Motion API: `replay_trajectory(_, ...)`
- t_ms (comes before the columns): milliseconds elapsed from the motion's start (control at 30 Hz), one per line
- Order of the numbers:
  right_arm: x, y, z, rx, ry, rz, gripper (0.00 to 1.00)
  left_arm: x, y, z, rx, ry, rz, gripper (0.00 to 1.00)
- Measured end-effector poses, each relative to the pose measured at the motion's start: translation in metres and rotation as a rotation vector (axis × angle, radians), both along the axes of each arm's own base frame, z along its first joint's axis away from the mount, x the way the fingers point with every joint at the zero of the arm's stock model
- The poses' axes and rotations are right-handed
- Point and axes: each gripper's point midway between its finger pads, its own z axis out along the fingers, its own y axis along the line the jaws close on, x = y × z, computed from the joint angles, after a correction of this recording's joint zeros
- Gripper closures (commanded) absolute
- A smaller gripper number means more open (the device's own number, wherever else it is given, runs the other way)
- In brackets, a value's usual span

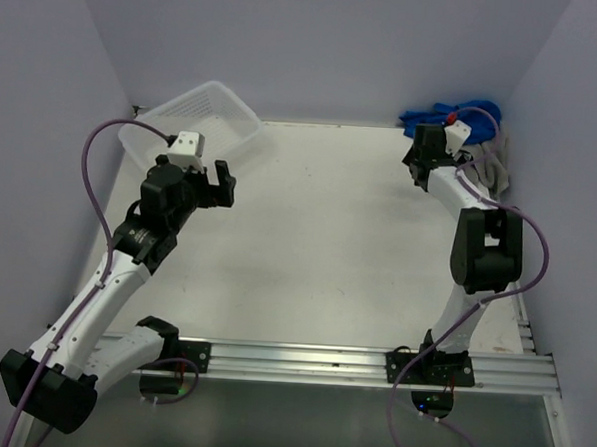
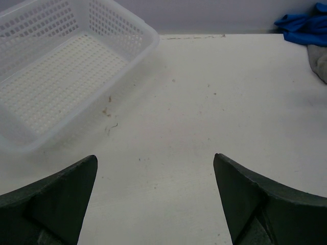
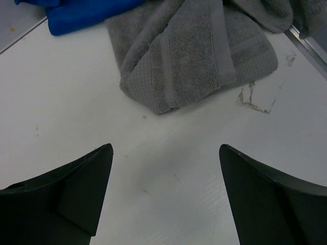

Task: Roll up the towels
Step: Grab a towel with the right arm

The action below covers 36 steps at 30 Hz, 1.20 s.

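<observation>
A crumpled grey towel (image 3: 196,51) lies at the table's far right, and a bright blue towel (image 3: 82,13) is bunched just behind it in the corner. From above, the blue towel (image 1: 439,116) and the grey towel (image 1: 494,166) show on either side of the right arm's wrist. My right gripper (image 3: 166,150) hovers just short of the grey towel's near folded edge, open, with only bare table between its fingers. My left gripper (image 2: 155,159) is open over bare table at the left, far from both towels, which show there as blue towel (image 2: 304,25) and grey towel (image 2: 319,61).
A white perforated plastic basket (image 1: 199,118) sits tilted at the far left corner, just beyond my left gripper, and shows as basket (image 2: 61,76) in the left wrist view. Lilac walls close the table on three sides. A metal rail (image 1: 321,360) runs along the near edge.
</observation>
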Motion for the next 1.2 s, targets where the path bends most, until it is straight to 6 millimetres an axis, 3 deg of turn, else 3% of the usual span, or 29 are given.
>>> replay_trajectory(133,0.023,-0.012,-0.012,0.001,0.004,-0.061,0.12,0.002,-0.006,-0.007,-0.002,0.022,-0.030,0.00)
replay_trajectory(300,0.035,-0.028,-0.031,0.026,0.021,-0.108,0.12,0.002,-0.012,-0.010,-0.007,0.036,-0.061,0.00)
replay_trajectory(433,0.048,-0.056,-0.045,0.056,0.030,-0.164,0.18,0.002,-0.017,-0.015,-0.008,0.051,-0.081,0.00)
replay_trajectory(500,0.050,-0.072,-0.053,0.064,0.036,-0.191,0.36,0.003,-0.018,-0.017,-0.007,0.059,-0.086,0.00)
replay_trajectory(567,0.053,-0.084,-0.062,0.081,0.049,-0.203,0.46,0.003,-0.019,-0.019,-0.007,0.065,-0.091,0.00)
replay_trajectory(600,0.056,-0.089,-0.065,0.087,0.052,-0.205,0.63,0.004,-0.019,-0.020,-0.007,0.067,-0.092,0.00)
replay_trajectory(700,0.064,-0.094,-0.070,0.107,0.064,-0.175,1.00,0.004,-0.020,-0.022,-0.006,0.072,-0.096,0.00)
replay_trajectory(800,0.062,-0.084,-0.073,0.136,0.057,-0.136,1.00,0.004,-0.020,-0.021,-0.007,0.072,-0.096,0.00)
replay_trajectory(900,0.034,-0.065,-0.076,0.170,0.078,-0.093,1.00,0.004,-0.020,-0.021,-0.007,0.072,-0.097,0.00)
replay_trajectory(1000,0.003,-0.045,-0.061,0.215,0.075,-0.052,1.00,0.004,-0.020,-0.021,-0.007,0.070,-0.097,0.00)
replay_trajectory(1067,-0.012,-0.035,-0.039,0.243,0.036,-0.026,1.00,0.003,-0.020,-0.020,-0.008,0.069,-0.098,0.00)
replay_trajectory(1200,-0.029,-0.026,0.021,0.258,-0.084,0.009,1.00,0.002,-0.021,-0.019,-0.011,0.066,-0.104,0.00)
